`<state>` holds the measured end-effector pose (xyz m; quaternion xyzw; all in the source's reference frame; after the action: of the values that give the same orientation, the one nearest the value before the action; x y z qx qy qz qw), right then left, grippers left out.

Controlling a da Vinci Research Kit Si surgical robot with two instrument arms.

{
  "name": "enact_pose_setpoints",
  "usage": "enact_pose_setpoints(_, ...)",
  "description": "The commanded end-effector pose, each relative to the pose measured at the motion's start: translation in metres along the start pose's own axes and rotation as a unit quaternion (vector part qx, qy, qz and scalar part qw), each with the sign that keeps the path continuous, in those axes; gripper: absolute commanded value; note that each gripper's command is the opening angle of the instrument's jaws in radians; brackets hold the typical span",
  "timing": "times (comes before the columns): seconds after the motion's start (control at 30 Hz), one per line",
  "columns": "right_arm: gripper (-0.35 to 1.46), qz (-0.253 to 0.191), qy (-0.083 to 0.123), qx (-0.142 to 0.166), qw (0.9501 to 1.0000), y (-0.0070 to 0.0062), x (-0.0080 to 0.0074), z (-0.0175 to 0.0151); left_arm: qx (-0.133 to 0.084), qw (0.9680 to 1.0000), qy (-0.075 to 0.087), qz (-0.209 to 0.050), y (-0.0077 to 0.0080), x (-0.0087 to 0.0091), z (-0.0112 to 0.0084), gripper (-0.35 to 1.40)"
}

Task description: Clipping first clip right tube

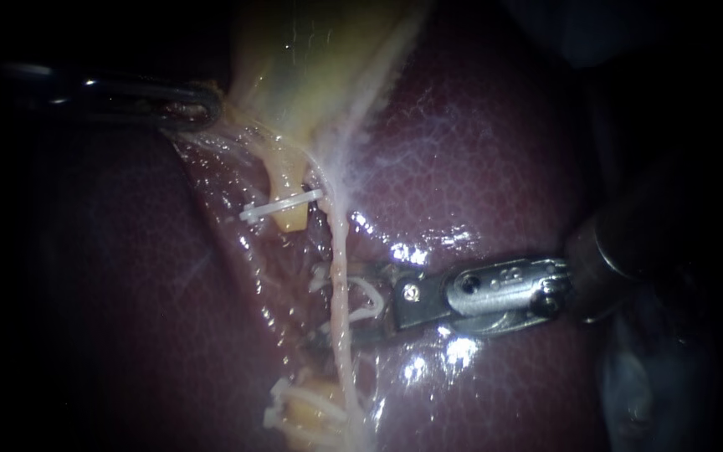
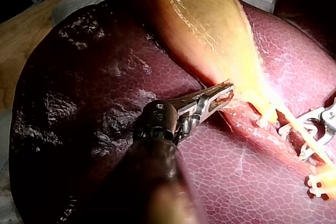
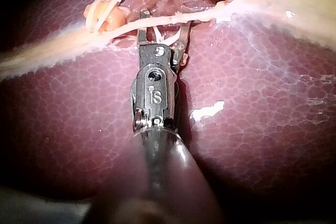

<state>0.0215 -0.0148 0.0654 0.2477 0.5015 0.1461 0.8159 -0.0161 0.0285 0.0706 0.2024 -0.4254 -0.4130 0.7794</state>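
The right tube [image 1: 338,243] is a thin pale strand running down from the gallbladder [image 1: 311,75] over the liver [image 1: 479,151]. My right instrument [image 1: 336,305] reaches in from the right. Its jaws stand open behind this tube, with a white clip [image 1: 366,297] seated between them. In the right wrist view the tube [image 3: 63,38] crosses just inside the tips of my right instrument [image 3: 164,20]. My left instrument [image 1: 207,105] is shut on the gallbladder's lower edge. The left wrist view shows that grip of my left instrument [image 2: 223,95] on the gallbladder [image 2: 199,19].
Left of the right tube, a cut yellow stump [image 1: 286,218] carries a white clip [image 1: 282,205]. A lower stump [image 1: 303,406] carries white clips too. Wet, glistening liver surrounds the working spot.
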Motion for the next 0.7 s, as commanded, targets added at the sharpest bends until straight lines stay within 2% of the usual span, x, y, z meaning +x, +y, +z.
enact_pose_setpoints(0.03, 0.5, 0.0, 0.0, 0.0, 1.0, 0.0, 0.0, 0.0, 0.0, 1.0, 0.0, 0.0, 0.0, 0.0, 0.0, -0.35)
enact_pose_setpoints(0.23, 0.5, 0.009, 0.0, 0.002, 1.0, 0.0001, 0.0002, -0.0007, 0.0, 1.0, 0.0, 0.0, 0.0, 0.0, 0.0, -0.35)
enact_pose_setpoints(0.7, 0.5, 0.019, 0.002, -0.002, 0.9998, 0.001, 0.0009, -0.0069, 0.0, 1.0, 0.0, 0.0, 0.0, 0.0, 0.0, -0.35)
